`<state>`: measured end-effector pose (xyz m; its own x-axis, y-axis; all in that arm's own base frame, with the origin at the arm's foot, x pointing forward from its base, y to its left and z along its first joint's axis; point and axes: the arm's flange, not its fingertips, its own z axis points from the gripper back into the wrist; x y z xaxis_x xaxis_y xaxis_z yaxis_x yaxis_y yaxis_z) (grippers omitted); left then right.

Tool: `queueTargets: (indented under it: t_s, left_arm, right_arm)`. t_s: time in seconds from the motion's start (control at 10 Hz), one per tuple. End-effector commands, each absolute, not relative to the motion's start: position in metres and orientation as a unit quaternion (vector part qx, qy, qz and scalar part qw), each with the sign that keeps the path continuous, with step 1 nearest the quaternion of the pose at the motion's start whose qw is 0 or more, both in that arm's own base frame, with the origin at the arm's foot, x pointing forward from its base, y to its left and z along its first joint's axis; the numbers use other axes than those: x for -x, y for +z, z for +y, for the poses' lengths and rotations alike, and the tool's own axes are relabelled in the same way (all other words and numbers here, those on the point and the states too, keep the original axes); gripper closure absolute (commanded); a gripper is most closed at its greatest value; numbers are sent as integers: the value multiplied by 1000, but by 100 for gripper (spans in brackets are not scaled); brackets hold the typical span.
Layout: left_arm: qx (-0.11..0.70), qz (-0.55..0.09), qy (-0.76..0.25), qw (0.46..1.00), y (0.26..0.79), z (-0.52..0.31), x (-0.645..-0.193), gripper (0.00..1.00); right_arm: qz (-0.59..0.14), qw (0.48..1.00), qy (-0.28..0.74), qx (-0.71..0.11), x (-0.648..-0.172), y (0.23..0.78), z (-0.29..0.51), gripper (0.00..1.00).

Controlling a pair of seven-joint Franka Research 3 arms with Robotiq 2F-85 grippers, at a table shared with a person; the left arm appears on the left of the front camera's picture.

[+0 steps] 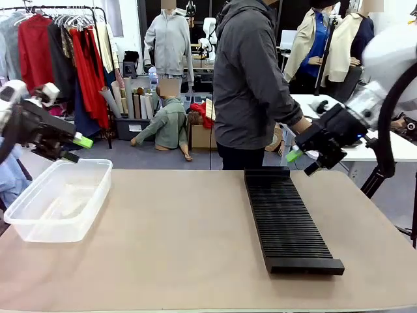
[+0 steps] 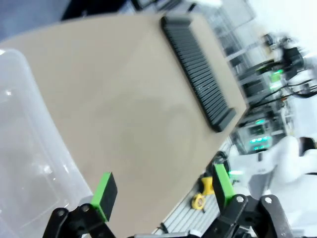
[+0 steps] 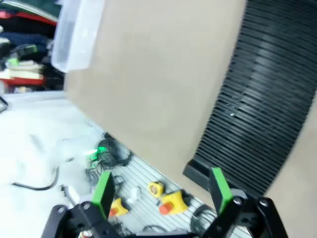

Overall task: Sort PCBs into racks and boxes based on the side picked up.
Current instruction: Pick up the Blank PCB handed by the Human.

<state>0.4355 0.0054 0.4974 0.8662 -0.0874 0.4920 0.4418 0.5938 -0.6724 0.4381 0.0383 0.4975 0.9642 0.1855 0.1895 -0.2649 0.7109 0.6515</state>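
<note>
Rack (image 1: 287, 215) nearest the camera: long black slotted strip, near end at 5 o'clock on the tan table (image 1: 182, 261), running away toward 1 o'clock. Slots look free of boards, as far as the front and wrist views show. Clear box (image 1: 96, 195) at 9 o'clock, on the table's left edge, well apart from the rack. Contents are hard to read through the plastic.

Left gripper (image 1: 77, 149) hovers above the box's far end at 10 o'clock, jaws spread wide, nothing between the pads. Its wrist view agrees: left gripper (image 2: 163, 191) wide, box (image 2: 25, 148) below, rack (image 2: 198, 74) far off.

Right gripper (image 1: 303, 162) hangs over the rack's far end at 2 o'clock, also wide and carrying nothing. Right wrist view shows the right gripper (image 3: 161, 192) with the rack (image 3: 267, 84) under it.

Person (image 1: 251, 85) stands at 12 o'clock behind the table.

Judgement: sorting not started, both arms moving. To do it well:
- take a PCB by its edge
- read the face before choosing a destination
- for the rack, hold the board upright and in line with one slot
</note>
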Motion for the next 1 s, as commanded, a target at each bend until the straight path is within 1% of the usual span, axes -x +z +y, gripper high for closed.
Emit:
queueTargets:
  t_s: [0.0, 0.1, 0.3, 0.4, 0.5, 0.6, 0.7, 0.9]
  left_arm:
    - [494, -217, -147, 829, 489, 38, -430, 0]
    - [514, -202, -128, 824, 485, 50, -433, 0]
    - [522, -185, -146, 820, 477, 70, -436, 0]
    - [526, -183, -146, 818, 471, 83, -435, 0]
    - [538, -181, -134, 812, 463, 97, -434, 0]
    - [549, -181, -118, 808, 456, 107, -433, 0]
    - [562, -188, -113, 797, 450, 113, -427, 0]
    - [598, -204, -118, 766, 454, 119, -424, 0]
  right_arm:
    - [-51, 893, 102, -435, -453, 489, 7, 0]
    - [-57, 883, 91, -457, -453, 483, -8, 0]
    - [-44, 852, 54, -518, -456, 466, -40, 0]
    - [-45, 843, 32, -535, -457, 456, -54, 0]
    - [-52, 818, 17, -573, -456, 445, -71, 0]
    - [-58, 797, 8, -601, -452, 438, -84, 0]
    - [-63, 787, 1, -614, -448, 434, -93, 0]
    - [-68, 753, 7, -654, -444, 429, -100, 0]
